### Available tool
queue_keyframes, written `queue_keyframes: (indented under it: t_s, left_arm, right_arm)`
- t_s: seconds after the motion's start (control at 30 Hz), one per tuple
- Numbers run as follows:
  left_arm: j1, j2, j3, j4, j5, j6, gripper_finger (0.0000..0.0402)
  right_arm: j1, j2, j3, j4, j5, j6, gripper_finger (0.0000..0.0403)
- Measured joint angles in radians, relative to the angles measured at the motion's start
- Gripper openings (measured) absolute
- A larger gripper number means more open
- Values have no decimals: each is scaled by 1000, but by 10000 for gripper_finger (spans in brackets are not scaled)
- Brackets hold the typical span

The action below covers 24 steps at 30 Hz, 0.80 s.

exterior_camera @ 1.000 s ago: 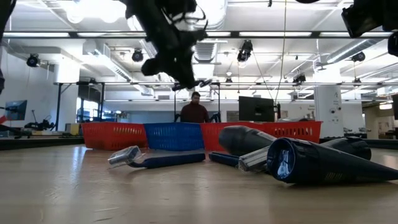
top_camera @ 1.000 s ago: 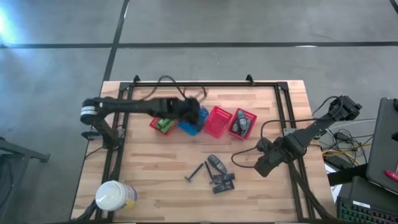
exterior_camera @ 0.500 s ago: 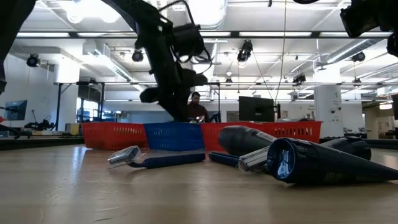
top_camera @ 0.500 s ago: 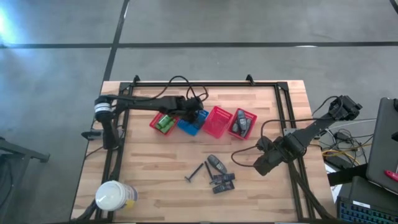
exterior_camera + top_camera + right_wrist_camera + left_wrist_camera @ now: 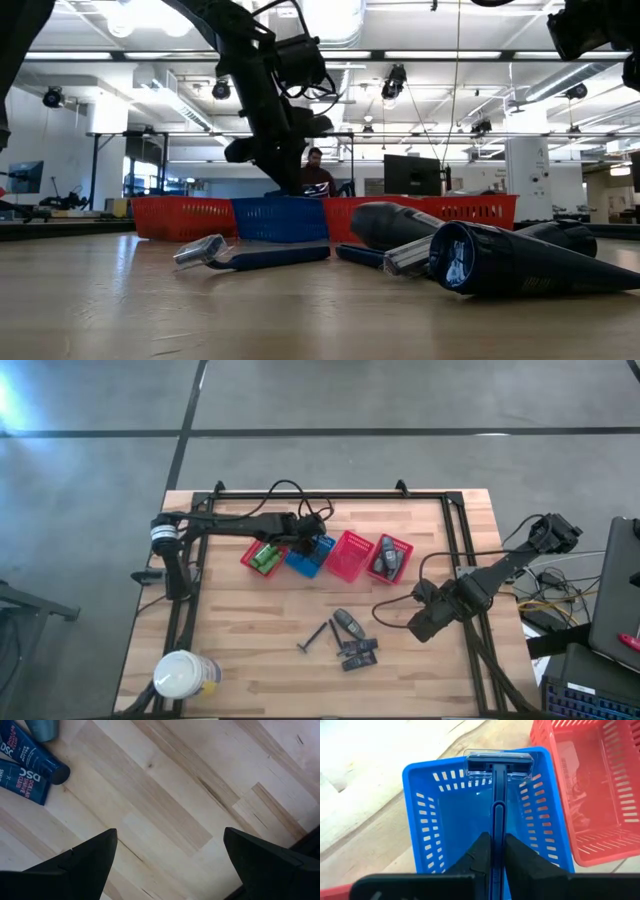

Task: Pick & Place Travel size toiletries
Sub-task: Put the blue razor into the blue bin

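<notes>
My left gripper [image 5: 303,542] hangs over the blue basket [image 5: 308,560], shut on a blue-handled razor [image 5: 497,795]; the low view shows it [image 5: 285,172] just above the basket's rim [image 5: 280,205]. Green bottles [image 5: 263,558] lie in the leftmost red basket. Dark grey containers [image 5: 388,557] lie in the rightmost red basket. A thin T-shaped stick [image 5: 315,637], a dark oblong container [image 5: 348,622] and black packets [image 5: 358,653] lie flat on the table. My right gripper [image 5: 425,622] is open above bare wood to their right. My left gripper pinches the razor's blue handle [image 5: 496,827] between its two fingers, which lie along it. It comes from above, slanting down into the blue basket. The clear razor head [image 5: 498,761] points away from the fingers, at the basket's wall; whether it touches the wall, I cannot tell.
Four mesh baskets stand in a row across the table's middle, among them an empty-looking red one [image 5: 350,555]. A large white round jar [image 5: 182,675] stands at the near left corner. A black frame [image 5: 460,540] runs along the table's edges. A person [image 5: 313,178] shows in the room behind.
My left gripper has come down from well above the baskets to just over the blue basket, carrying the razor, and has then held still for the last half second. The loose items on the table have not moved.
</notes>
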Motion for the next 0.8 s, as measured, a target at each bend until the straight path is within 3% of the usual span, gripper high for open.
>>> queue_keyframes:
  t_s: [0.8]
  left_arm:
    - [24, 1, -41, 2, 19, -16, 37]
  right_arm:
    - [0, 0, 0, 0, -1, 19, 363]
